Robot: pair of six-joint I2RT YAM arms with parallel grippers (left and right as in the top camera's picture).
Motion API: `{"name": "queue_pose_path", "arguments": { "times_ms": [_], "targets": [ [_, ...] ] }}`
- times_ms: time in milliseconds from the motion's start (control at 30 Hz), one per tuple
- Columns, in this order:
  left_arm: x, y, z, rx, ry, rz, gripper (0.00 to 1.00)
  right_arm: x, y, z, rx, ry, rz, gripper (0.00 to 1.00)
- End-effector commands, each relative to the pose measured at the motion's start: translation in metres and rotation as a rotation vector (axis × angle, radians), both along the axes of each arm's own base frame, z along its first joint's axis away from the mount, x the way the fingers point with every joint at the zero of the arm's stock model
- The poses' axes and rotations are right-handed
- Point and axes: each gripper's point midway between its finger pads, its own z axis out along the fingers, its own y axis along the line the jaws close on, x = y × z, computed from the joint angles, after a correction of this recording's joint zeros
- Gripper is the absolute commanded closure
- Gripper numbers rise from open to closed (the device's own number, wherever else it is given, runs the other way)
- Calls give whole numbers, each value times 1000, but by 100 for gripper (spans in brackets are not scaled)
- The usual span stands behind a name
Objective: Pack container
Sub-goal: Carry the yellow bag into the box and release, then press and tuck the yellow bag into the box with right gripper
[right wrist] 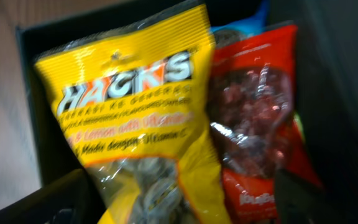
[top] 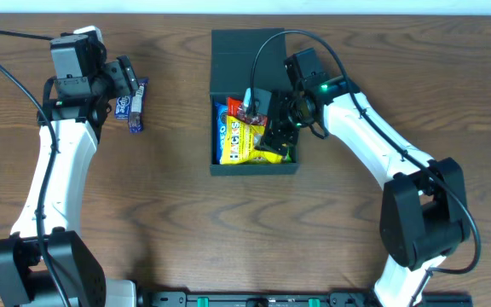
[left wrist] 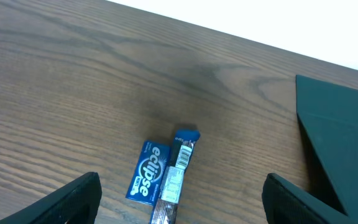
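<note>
The container (top: 254, 169) is a dark teal-black box in the middle of the table, its flap lid (top: 245, 60) folded open at the far side. Inside lie a yellow Hacks candy bag (top: 241, 141), a red packet (top: 244, 109) and a blue packet (top: 222, 128). My right gripper (top: 275, 128) is open inside the box. In the right wrist view its fingers (right wrist: 185, 199) straddle the yellow bag (right wrist: 129, 106) and red packet (right wrist: 253, 124). My left gripper (top: 130, 81) is open above a blue Eclipse pack (left wrist: 148, 180) and a dark snack bar (left wrist: 176, 177).
The Eclipse pack (top: 124, 106) and bar (top: 140, 107) lie side by side on the wooden table, left of the box. The box's lid shows at the right of the left wrist view (left wrist: 340, 143). The table's far edge runs close behind.
</note>
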Motion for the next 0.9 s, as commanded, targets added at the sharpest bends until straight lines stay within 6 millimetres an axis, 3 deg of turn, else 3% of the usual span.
{"name": "queue_pose_path", "arguments": {
  "times_ms": [0, 33, 100, 133, 333, 467, 867],
  "targets": [
    [3, 3, 18, 19, -42, -3, 16, 4, 12, 18, 76, 11, -49, 29],
    [3, 3, 18, 19, -42, -3, 16, 5, 17, 24, 108, 8, -43, 43],
    [3, 3, 18, 19, -42, -3, 16, 2, 26, 35, 176, 11, -13, 95],
    [3, 3, 18, 19, -42, -3, 16, 0, 29, 38, 200, 18, 0, 99],
    [3, 3, 18, 19, -42, -3, 16, -13, 42, 38, 233, 53, 42, 99],
    [3, 3, 18, 18, -42, -3, 16, -14, 39, 29, 168, 44, 26, 99],
    [3, 3, 18, 19, -42, -3, 16, -22, -19, -8, -184, 42, -10, 99]
  ]
}}
